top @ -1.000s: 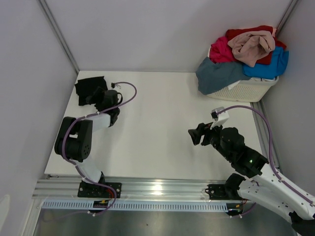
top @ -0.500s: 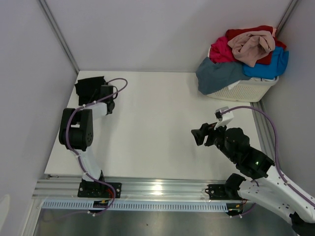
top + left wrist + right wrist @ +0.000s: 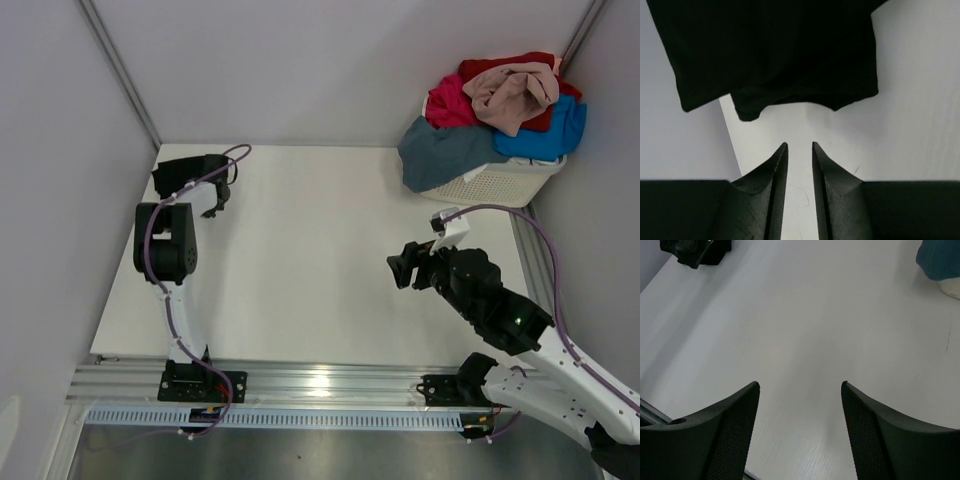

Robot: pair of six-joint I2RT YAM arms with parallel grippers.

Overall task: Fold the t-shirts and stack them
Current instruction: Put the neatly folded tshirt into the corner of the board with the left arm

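Starting at the left, the left gripper (image 3: 210, 188) is seen stretched out to the far-left corner of the table (image 3: 300, 260). In the left wrist view, its fingers (image 3: 776, 172) are set narrowly, with only a thin slit between them. Nothing is gripped there; bare white table (image 3: 910, 125) is seen through the slit. The black t-shirt (image 3: 775, 50) is spread just ahead of the fingertips, apart from them. In the overhead view, this black t-shirt (image 3: 180, 175) is bunched in the corner and reaches to the table's left edge, close beside the grey wall. Little room is left on that side.

The middle of the table is taken up by open white surface between the two arms.

Further right, the right gripper (image 3: 397, 268) is held above the table's right half and pointed toward the middle. Its fingers (image 3: 735, 425) are spread wide, and nothing is held or touched between them.

At the far-right corner, a white slotted basket (image 3: 500, 185) is placed against the wall. The other t-shirts are heaped in it. The slate grey-blue one (image 3: 445, 150) is draped over the basket's left rim onto the table. The magenta one (image 3: 450, 100), the red one (image 3: 500, 68), the beige-pink one (image 3: 515, 92) and the bright blue one (image 3: 550, 135) are piled above it.
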